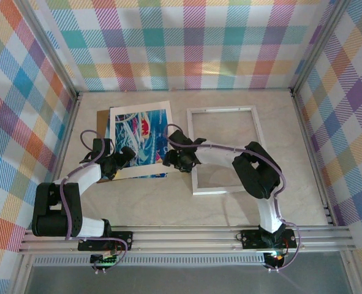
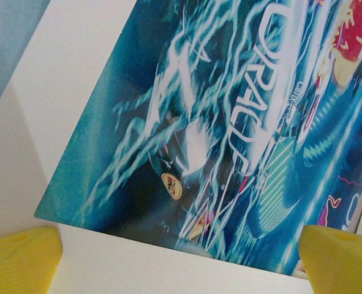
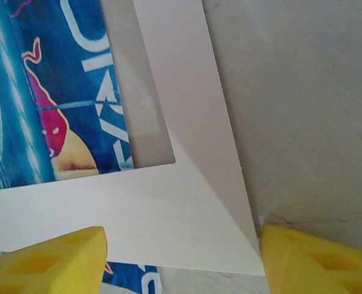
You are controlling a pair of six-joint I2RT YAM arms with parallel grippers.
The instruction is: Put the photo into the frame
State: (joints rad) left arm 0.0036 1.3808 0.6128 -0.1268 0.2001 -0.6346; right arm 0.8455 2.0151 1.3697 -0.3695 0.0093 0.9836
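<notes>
The photo (image 1: 138,138), blue and teal with white streaks and a red patch, lies left of centre under a thin white paper mat (image 1: 116,113) and shows through its cut-out. The white frame (image 1: 192,153) lies flat to its right, back side up, and empty. My left gripper (image 1: 127,156) hovers open over the photo's near edge; its yellow fingertips (image 2: 21,257) straddle the photo (image 2: 217,122) and the mat's border (image 2: 70,79). My right gripper (image 1: 171,160) is open at the mat's near right corner (image 3: 168,208), which lies between its fingertips (image 3: 46,263). Beside that corner shows the photo (image 3: 40,92).
A brown backing board (image 1: 102,116) pokes out from under the photo at the far left. Plaid walls close in the table on three sides. Bare tabletop (image 3: 303,92) lies between the mat and the frame, and along the near edge (image 1: 168,202).
</notes>
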